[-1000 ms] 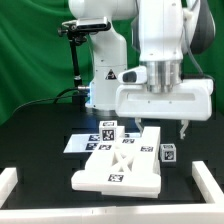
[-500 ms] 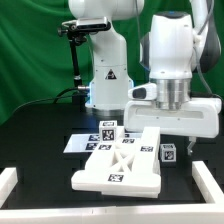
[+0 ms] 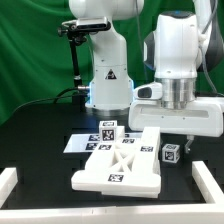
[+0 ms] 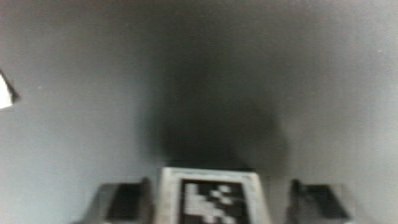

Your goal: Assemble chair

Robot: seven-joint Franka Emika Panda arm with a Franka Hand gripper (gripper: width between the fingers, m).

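Observation:
The chair's large white slab [image 3: 118,168] lies flat on the black table with a tag on its front. Small tagged white blocks [image 3: 108,130] stand behind it. A small tagged cube [image 3: 170,153] stands alone at the slab's right in the exterior view. My gripper [image 3: 181,142] hangs just above and slightly behind this cube. In the wrist view the cube [image 4: 210,195] sits between the two dark fingers [image 4: 121,198], with a gap on each side. The gripper [image 4: 217,202] is closing and holds nothing.
The marker board [image 3: 78,143] lies flat at the exterior view's left of the blocks. A white rail [image 3: 12,186] runs along the table's front and left corner. The robot base [image 3: 105,75] and a camera stand [image 3: 76,55] rise behind, before a green curtain.
The gripper has moved toward the exterior view's right and come down over the lone small cube. The chair parts have not moved.

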